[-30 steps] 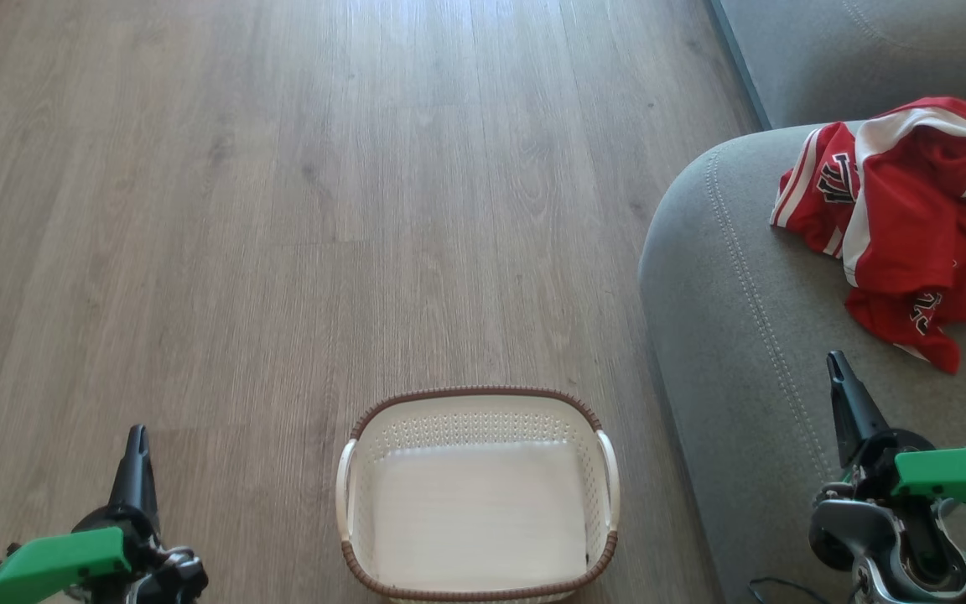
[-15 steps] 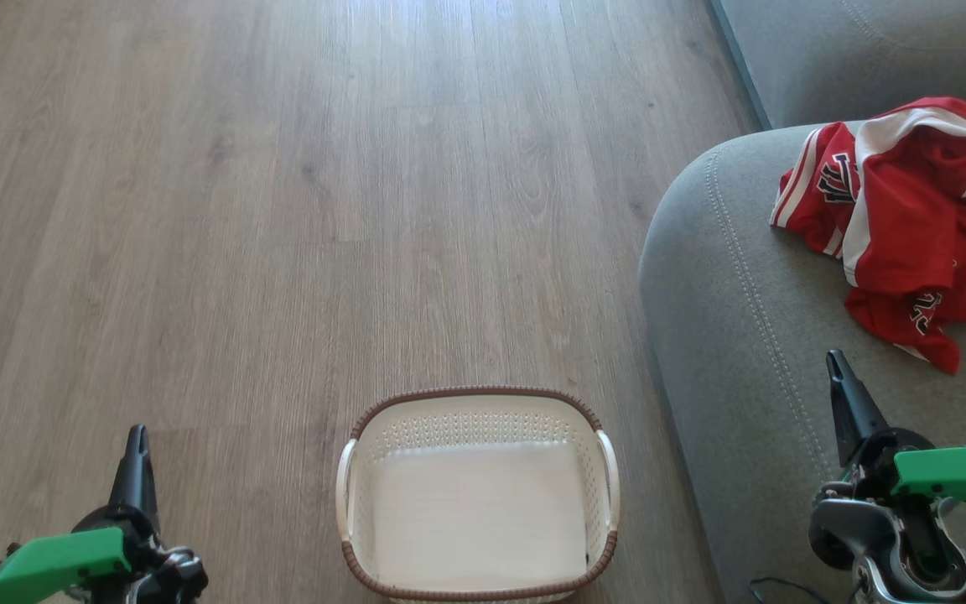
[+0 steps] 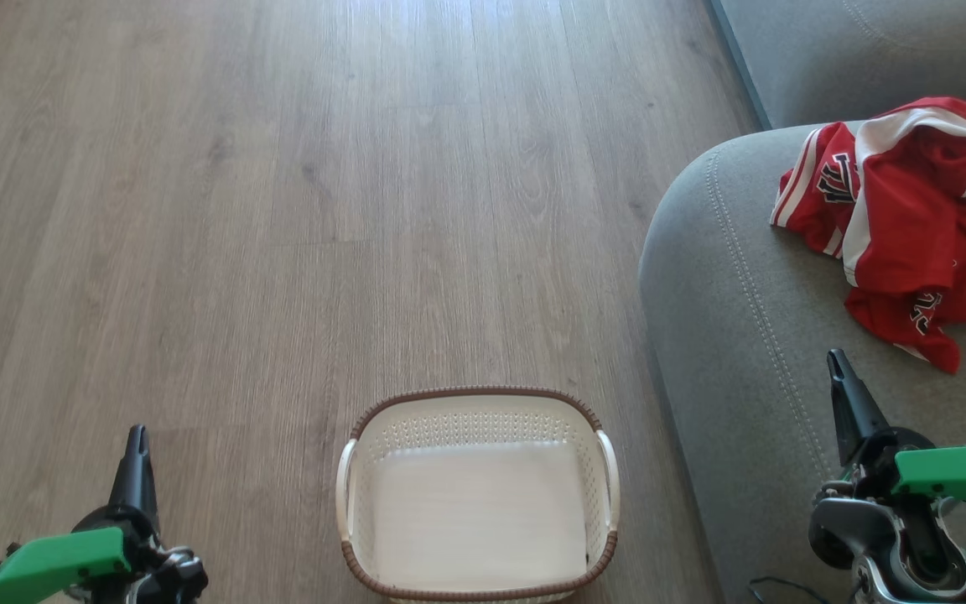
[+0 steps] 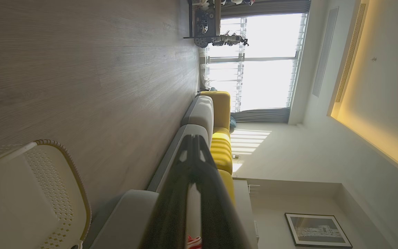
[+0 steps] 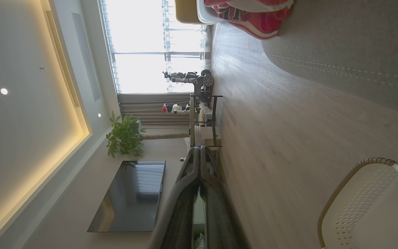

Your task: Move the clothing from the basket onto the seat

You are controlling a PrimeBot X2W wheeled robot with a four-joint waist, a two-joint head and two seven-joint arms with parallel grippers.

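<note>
nearest to us, at the lower left of the head view, our left gripper (image 3: 137, 433) points its two dark fingers up over the wooden floor (image 3: 282, 218), pressed together with nothing between them. at the lower right our right gripper (image 3: 833, 361) is likewise closed tight and holds nothing; it hangs over the near part of the seat (image 3: 734, 335). between the two arms the basket (image 3: 475, 392) stands on the floor, just beside the seat's rounded left edge. we look straight down onto its plain white bottom and its perforated walls under the brown rim. in each wrist view a corner of the basket shows low to one side of the closed fingers. farther on, toward the right, the clothing (image 3: 911, 210) lies in a crumpled red heap on the seat, with white trim and dark lettering turned up. it is well apart from the basket, and ahead of our right gripper without touching it. beyond the heap, at the top right, another grey cushion (image 3: 852, 50) begins.
</note>
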